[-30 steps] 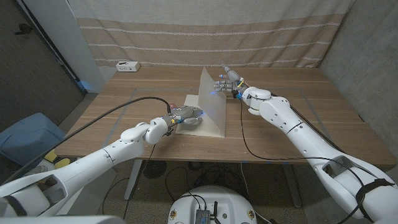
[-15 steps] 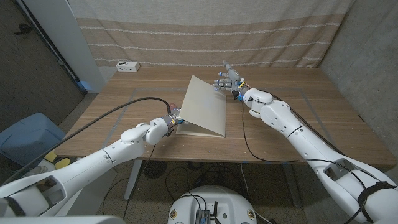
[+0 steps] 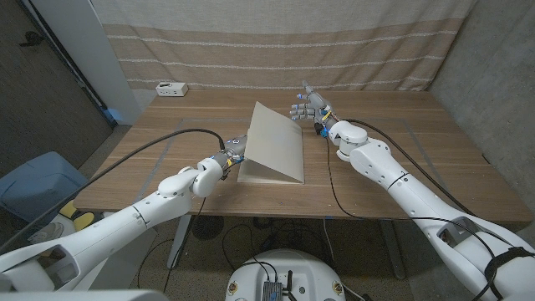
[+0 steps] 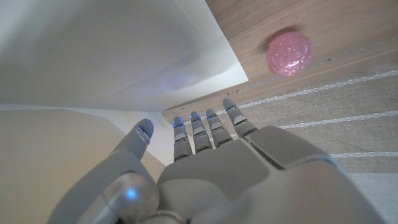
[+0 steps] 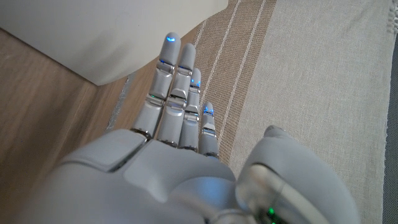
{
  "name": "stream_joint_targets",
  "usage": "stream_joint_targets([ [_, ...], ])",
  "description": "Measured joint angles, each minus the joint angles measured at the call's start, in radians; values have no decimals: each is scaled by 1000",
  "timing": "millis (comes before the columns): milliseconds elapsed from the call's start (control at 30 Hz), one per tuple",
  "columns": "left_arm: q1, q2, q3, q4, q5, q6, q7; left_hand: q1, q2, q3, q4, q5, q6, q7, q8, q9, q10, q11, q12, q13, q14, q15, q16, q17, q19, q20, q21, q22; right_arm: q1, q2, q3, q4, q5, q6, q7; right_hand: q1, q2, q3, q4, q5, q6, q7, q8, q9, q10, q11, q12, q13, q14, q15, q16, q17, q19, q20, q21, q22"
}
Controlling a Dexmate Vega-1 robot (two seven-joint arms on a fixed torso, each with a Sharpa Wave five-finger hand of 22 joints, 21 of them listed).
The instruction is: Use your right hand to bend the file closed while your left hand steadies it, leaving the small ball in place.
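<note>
The beige file [image 3: 272, 150] lies mid-table with its cover leaning over to the left, half shut, above the lower leaf. My left hand [image 3: 231, 155] reaches in at the file's left edge, under the leaning cover. In the left wrist view its fingers [image 4: 211, 127] stretch out over the lower leaf [image 4: 56, 155], with the cover [image 4: 106, 50] hanging above them. A small pink ball [image 4: 289, 52] sits on the wood just beyond the file's corner. My right hand [image 3: 308, 108] is open with fingers spread, just behind the cover's far right corner [image 5: 106, 37]; I cannot tell if it touches.
A white box [image 3: 171, 88] stands at the table's back left. A striped curtain [image 3: 276, 42] hangs behind the table. A black cable [image 3: 159, 144] runs along my left arm. A blue bin [image 3: 33, 180] stands on the floor to the left.
The cover has swung from upright to leaning left over my left hand. My right hand has stayed back and right of the cover's corner. My left hand has stayed at the file's left edge.
</note>
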Motion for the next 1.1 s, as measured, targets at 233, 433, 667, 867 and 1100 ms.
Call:
stream_joint_targets([
  [233,41,17,-37,-48,17,49,55,5,5,7,-7,0,44,14,7,0,52,10,12,0,46,-2,7,1,19,7,0,0,-4,0,-5,1,-37,22,-13,90,31,47,-66,11,11,3,4,-5,13,-8,0,0,2,-2,6,-5,0,0,-12,5],
  [433,82,33,-70,-81,24,71,124,5,5,24,-9,-6,185,60,36,2,194,18,48,6,175,-2,31,7,71,10,3,4,-5,0,-13,-1,-69,29,-28,175,45,101,-132,24,27,-2,4,-5,23,-12,0,0,7,-15,11,-10,6,-6,-24,5],
  [667,137,48,-110,-95,35,52,265,59,19,49,-22,2,467,139,109,23,440,35,121,35,405,0,112,45,155,-4,39,17,-5,7,-23,-4,-99,30,-42,187,52,116,-147,26,27,-2,7,-5,29,-18,0,0,9,-20,11,-14,6,-6,-27,5],
  [867,174,51,-138,-68,55,-6,437,163,50,54,-62,28,616,175,212,79,607,59,217,105,548,-1,258,170,213,-16,86,34,-5,13,-27,-7,-122,30,-55,192,47,119,-158,33,32,4,7,-5,28,-18,0,0,11,-22,11,-14,11,-11,-27,5],
  [1100,198,43,-153,-36,78,-61,594,272,66,45,-106,39,658,193,276,146,654,68,310,207,577,8,407,330,236,-21,136,57,-12,16,-29,-17,-136,27,-65,192,47,123,-162,33,38,-2,7,-5,32,-22,0,0,11,-22,11,-14,11,-11,-27,5],
])
